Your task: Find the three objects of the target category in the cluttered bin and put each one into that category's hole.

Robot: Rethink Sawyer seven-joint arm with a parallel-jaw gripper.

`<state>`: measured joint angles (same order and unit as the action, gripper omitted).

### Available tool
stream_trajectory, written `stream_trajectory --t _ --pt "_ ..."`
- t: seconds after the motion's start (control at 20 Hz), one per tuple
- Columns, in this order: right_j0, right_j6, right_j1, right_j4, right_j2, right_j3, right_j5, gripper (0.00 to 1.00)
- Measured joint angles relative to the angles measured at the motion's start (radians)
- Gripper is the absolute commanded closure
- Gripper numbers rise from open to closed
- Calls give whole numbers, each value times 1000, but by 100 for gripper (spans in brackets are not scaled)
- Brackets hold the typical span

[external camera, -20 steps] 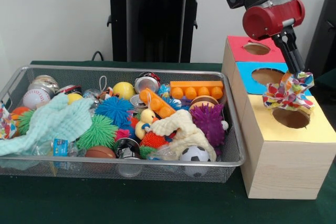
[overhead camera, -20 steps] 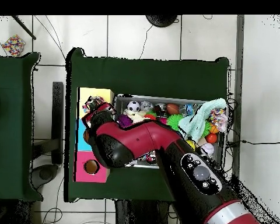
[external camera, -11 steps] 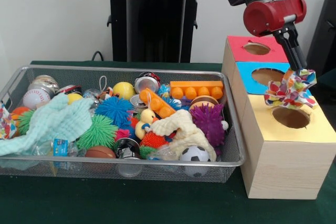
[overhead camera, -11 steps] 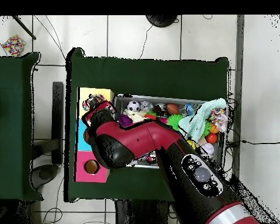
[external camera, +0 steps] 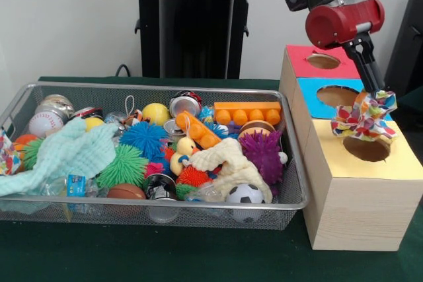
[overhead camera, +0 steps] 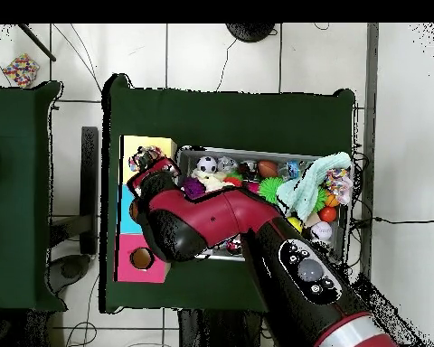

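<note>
The end effector [external camera: 375,97] is clamped on a colourful dotted cloth [external camera: 363,118], which hangs bunched up right under it, just above the round hole [external camera: 366,148] in the yellow top [external camera: 344,160] of the wooden box [external camera: 350,209]. The cloth's lower edge overlaps the hole's rim from this angle, but I can't tell if it's actually touching. Behind the end effector on the same box are the blue section [external camera: 327,94] and then the red section [external camera: 317,61], each with its own hole.

Off to the side of the end effector, on the green table [external camera: 165,255], sits the wire bin [external camera: 152,206], just beside the box. It's packed: a mint cloth [external camera: 63,156], a cream cloth [external camera: 228,160], a purple spiky ball [external camera: 263,152], a blue spiky ball [external camera: 144,138], a green spiky ball [external camera: 123,166], a soccer ball [external camera: 245,195], a baseball [external camera: 45,123], an orange block [external camera: 247,111] and a small rubber duck [external camera: 182,153].

From overhead the arm [overhead camera: 221,221] covers part of the box, with the cloth [overhead camera: 146,161] peeking out over the yellow end.
</note>
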<state>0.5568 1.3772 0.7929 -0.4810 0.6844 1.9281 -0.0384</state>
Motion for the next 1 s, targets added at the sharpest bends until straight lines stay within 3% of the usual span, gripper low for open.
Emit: stream_trajectory --t 1.0 --pt "-117 0 -68 -1 -120 -2 -68 100"
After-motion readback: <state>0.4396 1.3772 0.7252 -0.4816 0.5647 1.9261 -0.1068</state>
